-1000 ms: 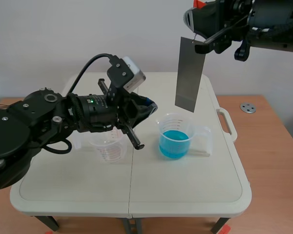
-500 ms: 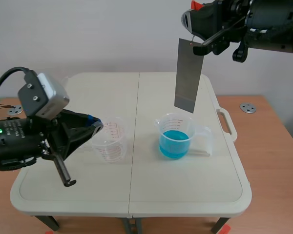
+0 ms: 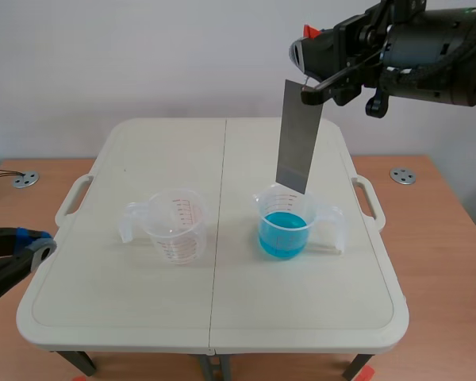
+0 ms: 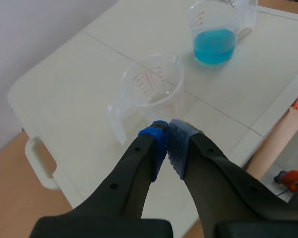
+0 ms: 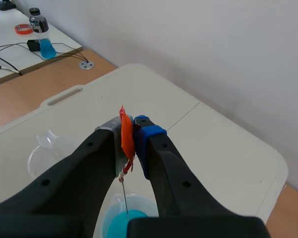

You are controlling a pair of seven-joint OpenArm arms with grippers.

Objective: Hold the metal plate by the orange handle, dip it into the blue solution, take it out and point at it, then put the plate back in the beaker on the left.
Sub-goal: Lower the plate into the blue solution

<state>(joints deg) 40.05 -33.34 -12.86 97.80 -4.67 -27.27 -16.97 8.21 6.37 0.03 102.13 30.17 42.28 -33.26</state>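
1. Plate [image 3: 296,135]: hung upright from the right gripper [image 3: 311,86], high over the table [image 3: 222,313], with its lower edge just above the rim of the beaker of blue solution [image 3: 284,224]. Looked lined up over the blue in the right wrist view, and not yet in the liquid as far as could be told.
2. Closed tight on the orange handle [image 5: 126,139] at the top of the plate, one finger on each side, with nothing else in the grip.
3. Judged thin, stiff and light, and free to swing a little under so small a hold. Probably slick once wet, so best held by the handle only, never by the bare sheet.
4. Judged both clear plastic beakers light and easy to tip. Worth keeping the lower corner off either rim when going down or coming up.
5. Left gripper [image 3: 32,248]: sat low by the near left corner of the table, pads pressed together on nothing, well apart from the plate.
6. Empty beaker [image 3: 174,226]: stood to the left of the blue one, apart from it and just ahead of the left gripper in that wrist view. Found nothing standing between the two beakers.
7. Off the table: two small metal discs [image 3: 402,175] on the wooden surface at either side, plus a bottle [image 5: 39,42] far behind, none in the way.
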